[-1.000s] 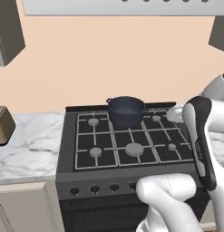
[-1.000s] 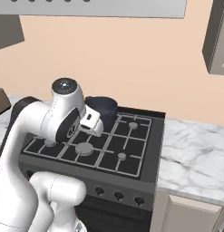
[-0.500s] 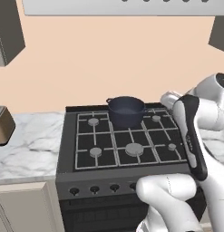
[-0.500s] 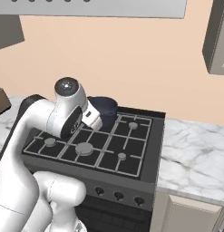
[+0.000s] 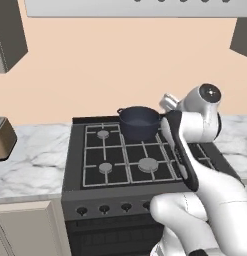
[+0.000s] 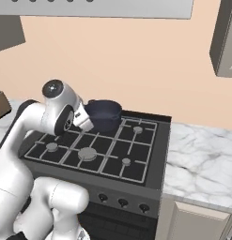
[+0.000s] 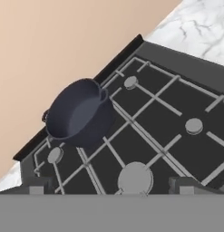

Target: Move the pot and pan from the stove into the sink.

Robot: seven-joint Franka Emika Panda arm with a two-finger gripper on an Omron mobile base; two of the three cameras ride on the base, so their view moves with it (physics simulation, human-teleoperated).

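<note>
A dark grey gas stove (image 5: pixel 145 150) with light grey grates and a row of front knobs sits between white marble countertops (image 6: pixel 202 154), against a peach wall under a grey range hood (image 5: pixel 135 7). The navy pot (image 7: pixel 79 113) stands upright on the rear burner grate, close to the wall, mouth up, its two small handles roughly in line with the stove's back edge. The gripper (image 7: pixel 111 189) hangs above the grates, jaws spread wide, holding nothing.

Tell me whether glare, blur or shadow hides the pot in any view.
Left base view: pot sharp, evenly lit, no glare. Right base view: equally sharp, though the arm covers its left edge. Hand view: tilted with the hand, with soft shading inside the pot.
</note>
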